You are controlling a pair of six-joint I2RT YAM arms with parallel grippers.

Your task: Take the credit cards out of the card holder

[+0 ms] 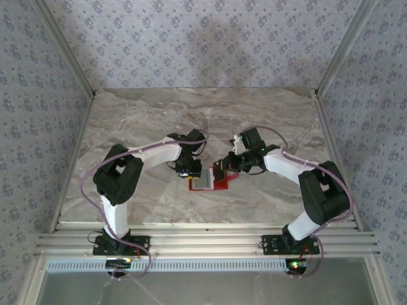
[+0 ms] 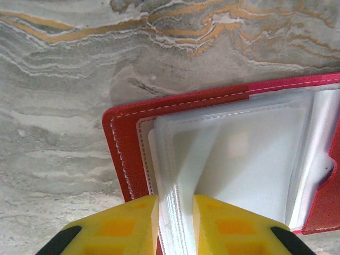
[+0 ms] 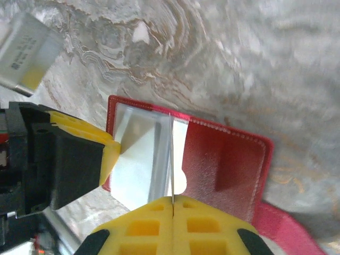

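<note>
The red card holder [image 1: 219, 185] lies open on the marble table between the two arms. My left gripper [image 1: 186, 170] is part open over the edge of its clear inner sleeves [image 2: 239, 154], which lie on the red cover [image 2: 125, 138]. My right gripper [image 3: 173, 201] is shut on a thin credit card [image 3: 171, 154], seen edge-on, which stands upright over the card holder's inner pocket [image 3: 228, 159]. In the right wrist view the left gripper's yellow fingertip [image 3: 109, 151] touches the sleeves at the left.
A faint clear rectangular outline [image 1: 215, 127] lies on the table behind the grippers. The holder's red tab [image 3: 287, 231] sticks out on its right side. The marble top [image 1: 146, 114] ends at patterned walls on three sides and a metal rail [image 1: 203, 241] in front.
</note>
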